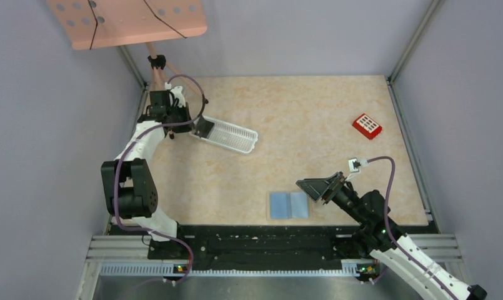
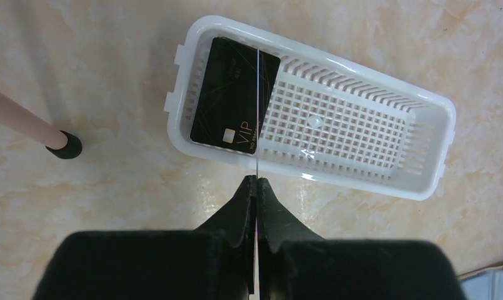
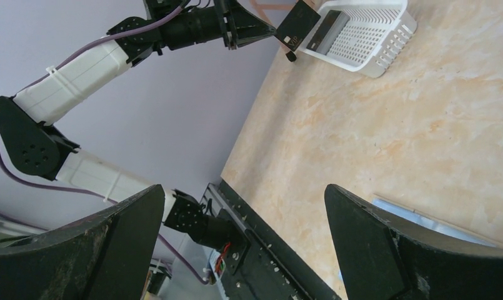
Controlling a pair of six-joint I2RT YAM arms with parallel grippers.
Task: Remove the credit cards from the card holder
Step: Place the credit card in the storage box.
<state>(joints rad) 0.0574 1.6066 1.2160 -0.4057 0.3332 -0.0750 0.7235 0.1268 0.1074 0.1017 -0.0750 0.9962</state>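
The card holder [image 1: 289,205] lies open and flat near the table's front edge, one half blue and one half pale; a strip of it [image 3: 423,219] shows in the right wrist view. My left gripper [image 2: 258,180] is shut on a credit card [image 2: 258,112], seen edge-on, held over the left end of the white basket [image 2: 311,172]. A black VIP card [image 2: 233,97] lies flat inside that end. From above, the left gripper [image 1: 197,127] hangs at the basket's [image 1: 233,136] left end. My right gripper [image 1: 317,187] stands open and holds nothing, just right of the card holder.
A red box with white squares [image 1: 367,125] sits at the far right. A pink stand's leg and black foot [image 2: 64,145] rest left of the basket, with its pink board [image 1: 130,22] overhead at the back left. The black base rail [image 1: 267,240] runs along the front edge.
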